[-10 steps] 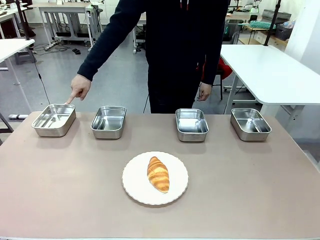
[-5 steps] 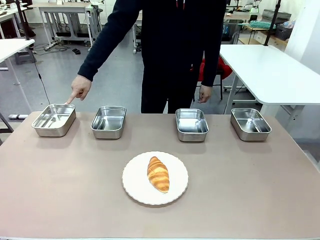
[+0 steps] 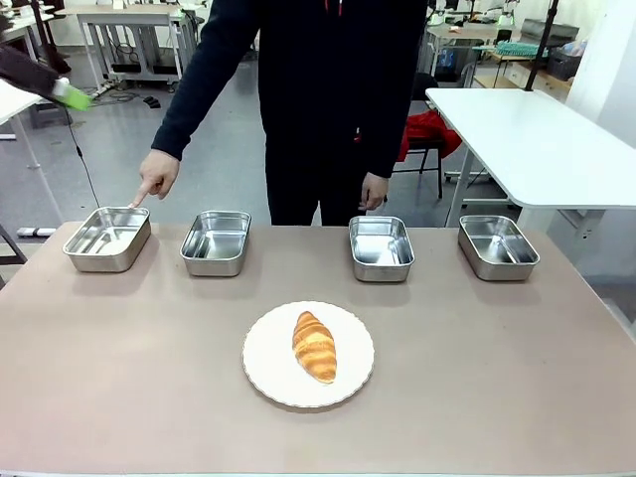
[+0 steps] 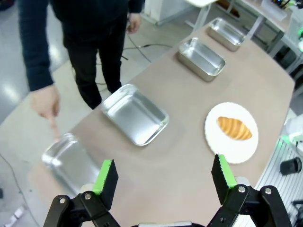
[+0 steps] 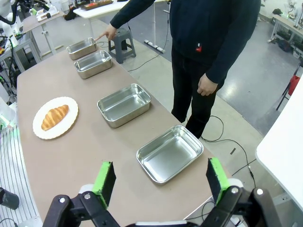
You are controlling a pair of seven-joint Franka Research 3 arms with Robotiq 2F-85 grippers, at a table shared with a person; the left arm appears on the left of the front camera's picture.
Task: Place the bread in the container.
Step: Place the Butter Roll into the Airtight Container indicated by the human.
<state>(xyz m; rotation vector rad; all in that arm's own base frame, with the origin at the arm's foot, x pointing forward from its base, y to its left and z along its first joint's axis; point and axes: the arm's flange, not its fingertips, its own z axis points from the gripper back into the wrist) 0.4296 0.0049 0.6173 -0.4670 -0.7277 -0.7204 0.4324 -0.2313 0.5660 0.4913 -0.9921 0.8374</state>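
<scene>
Listing item one, golden-brown ridged croissant (image 3: 314,346): lying mid-way on a round white plate (image 3: 263,370) on the near half of the brown table (image 3: 497,378), apparently staged for pickup. Item two, shallow shiny steel tray (image 3: 107,238), leftmost in the far row of four: empty; a person's hand (image 3: 157,176) points a finger at its far rim, likely marking it as the destination. Left gripper (image 4: 163,163): jaws spread wide, nothing held, high above the table. Right gripper (image 5: 160,165): likewise wide, empty.
</scene>
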